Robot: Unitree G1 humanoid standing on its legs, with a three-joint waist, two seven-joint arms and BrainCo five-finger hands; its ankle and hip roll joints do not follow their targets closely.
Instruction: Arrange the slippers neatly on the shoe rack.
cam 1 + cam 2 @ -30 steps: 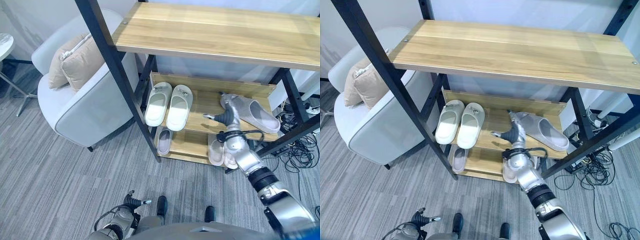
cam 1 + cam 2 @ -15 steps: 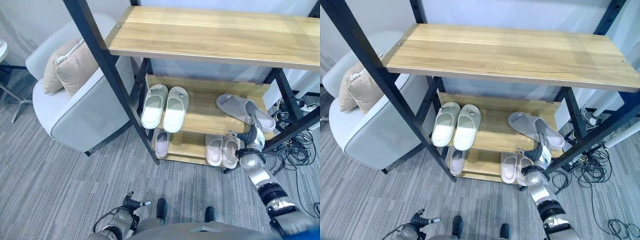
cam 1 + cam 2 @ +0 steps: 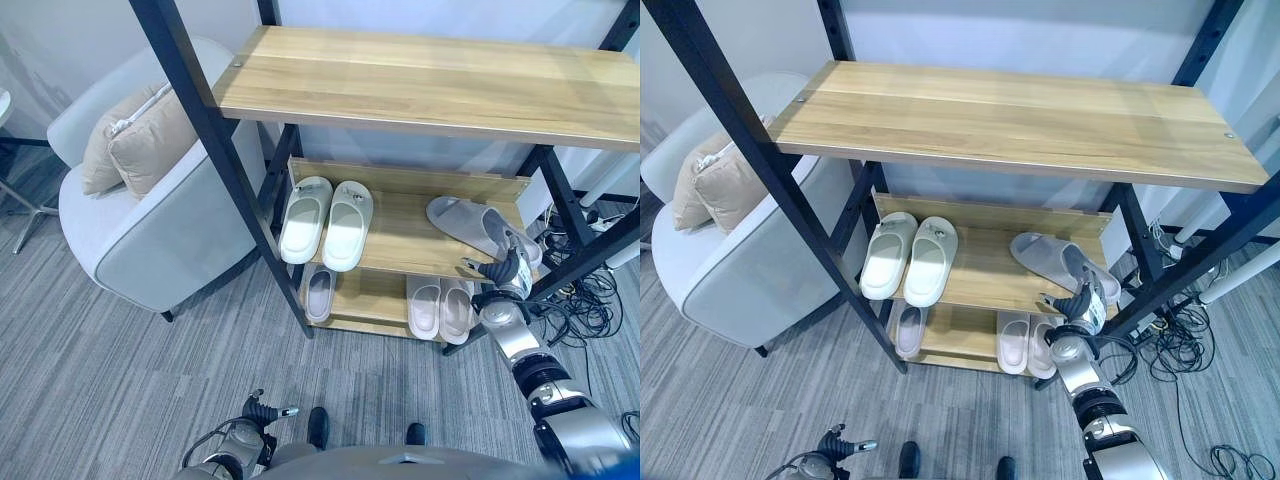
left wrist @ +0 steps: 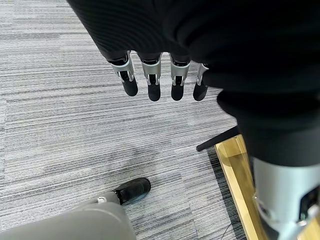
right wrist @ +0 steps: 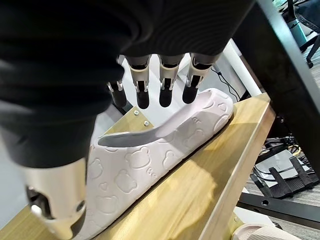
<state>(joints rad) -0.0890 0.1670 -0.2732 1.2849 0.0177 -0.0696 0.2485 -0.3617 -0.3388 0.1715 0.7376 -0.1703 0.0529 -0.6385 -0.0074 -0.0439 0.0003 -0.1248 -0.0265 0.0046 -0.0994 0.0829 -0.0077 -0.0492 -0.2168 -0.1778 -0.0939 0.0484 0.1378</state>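
Rack [image 3: 430,85]: black metal frame, three wooden shelves; top shelf bare wood.
Middle shelf, left: pair of white slippers [image 3: 326,222], side by side, heels toward the front edge.
Middle shelf, right: one grey slipper [image 3: 478,226], lying at an angle across the shelf, its front end near the shelf's right front corner.
Bottom shelf: single pale slipper [image 3: 318,293] at left; pair of pinkish slippers [image 3: 439,307] at right, touching each other.
Right hand [image 3: 505,272]: at the front right corner of the middle shelf, just beside the grey slipper's front end, fingers spread.
Left hand [image 3: 258,412]: in the air, well above the carpet [image 3: 120,360], fingers loose.
Armchair [image 3: 150,225]: pale grey, left of the rack, with a beige cushion [image 3: 138,135].
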